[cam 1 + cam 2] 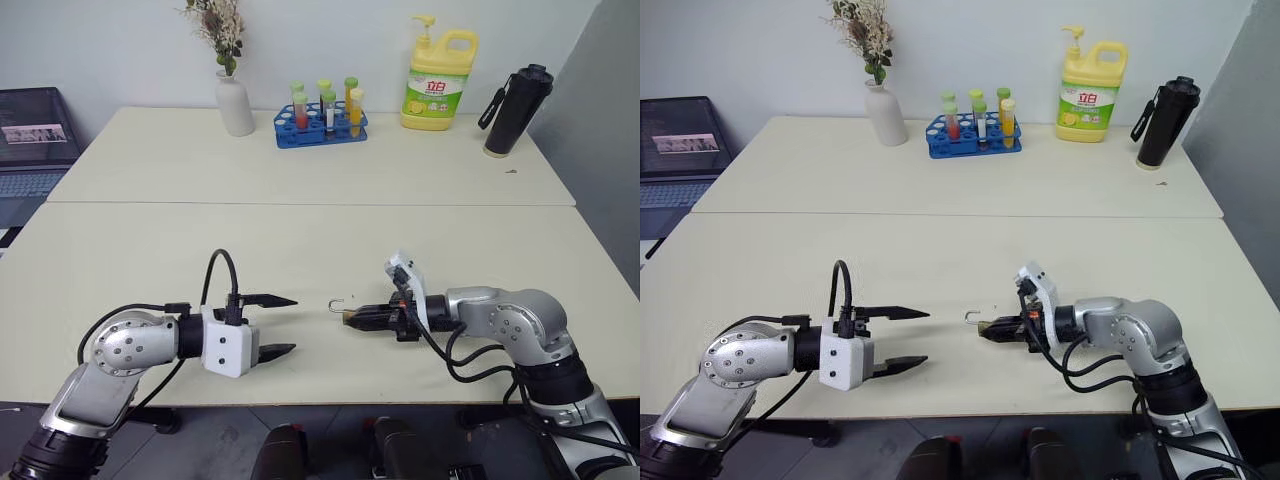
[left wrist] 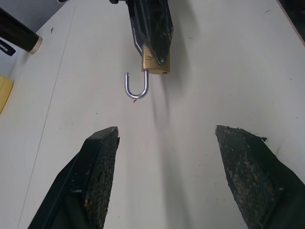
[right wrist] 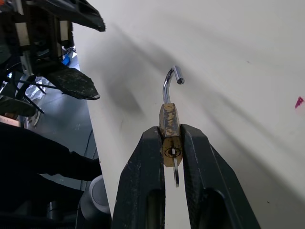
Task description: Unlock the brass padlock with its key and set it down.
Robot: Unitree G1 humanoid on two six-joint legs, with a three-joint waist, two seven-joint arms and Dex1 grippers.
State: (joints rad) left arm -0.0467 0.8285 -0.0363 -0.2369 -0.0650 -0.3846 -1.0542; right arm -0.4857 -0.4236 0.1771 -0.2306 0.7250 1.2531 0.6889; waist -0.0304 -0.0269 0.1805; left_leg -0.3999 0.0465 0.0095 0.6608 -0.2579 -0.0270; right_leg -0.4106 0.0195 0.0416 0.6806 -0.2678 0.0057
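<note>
The brass padlock is a tiny gold block pinched between the fingers of my right gripper, which is shut on it high above the near table. Its silvery shackle is swung open, with one leg free of the body, and points toward my left gripper. The key is a thin silvery sliver sticking out of the keyhole between the right fingers. My left gripper stands open and holds nothing, a short gap left of the shackle, its fingers spread wide.
At the back of the far table stand a white vase, a blue rack of test tubes, a yellow detergent bottle and a black flask. A laptop sits at the far left. A seam joins the two tables.
</note>
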